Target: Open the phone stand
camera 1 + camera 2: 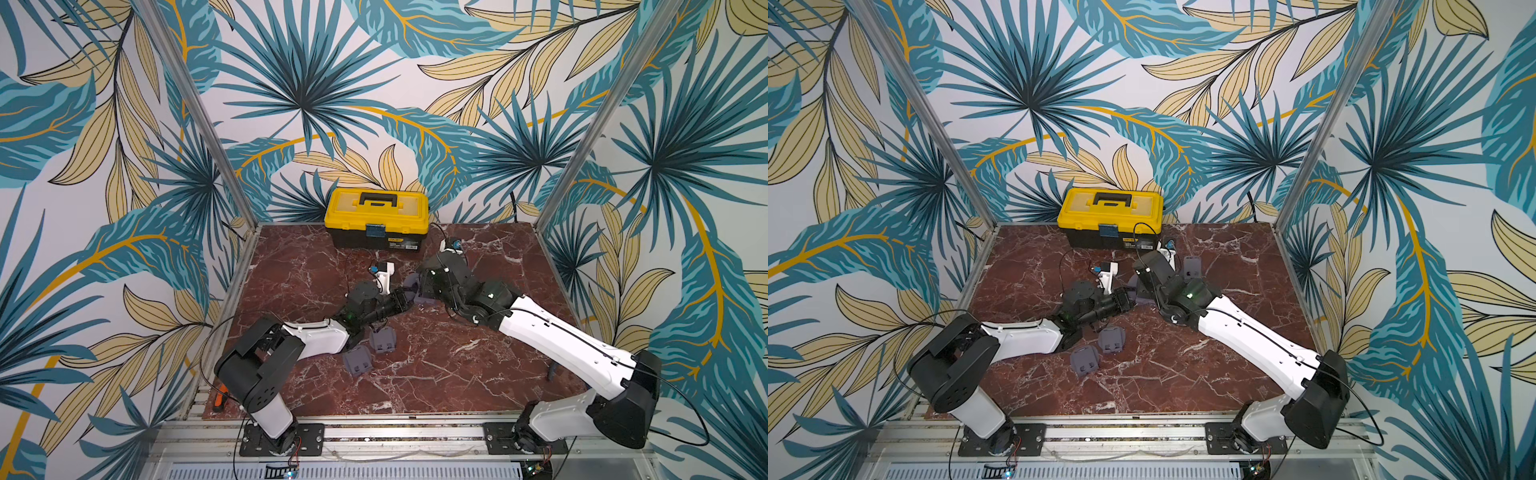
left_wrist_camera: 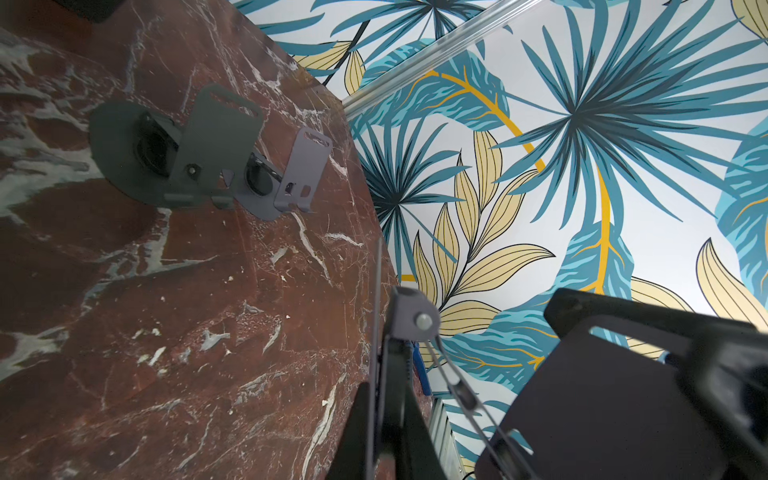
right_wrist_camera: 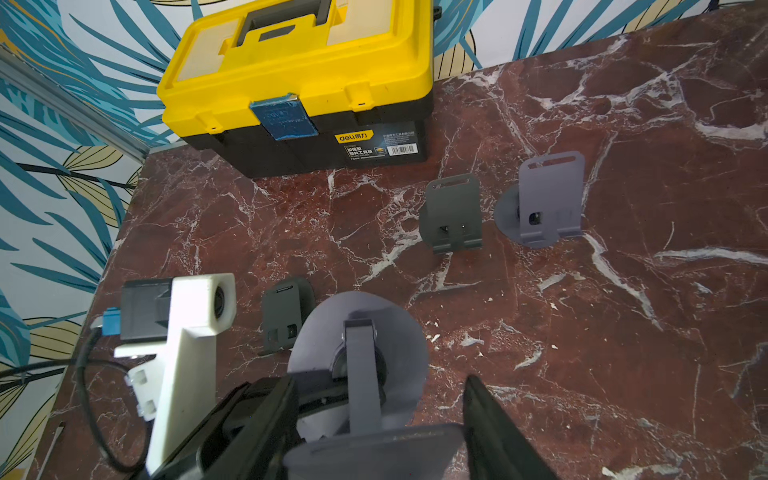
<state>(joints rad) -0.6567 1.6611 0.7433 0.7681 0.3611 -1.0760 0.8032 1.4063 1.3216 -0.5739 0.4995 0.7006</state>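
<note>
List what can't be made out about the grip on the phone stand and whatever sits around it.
- Right claw on the phone stand: in the right wrist view the held end is cut off by the frame edge; in both top views the arm's own wrist covers the contact.
- Left claw: in the left wrist view the contact is too close and blurred.
- Toolbox label: in both top views, too small to read.
</note>
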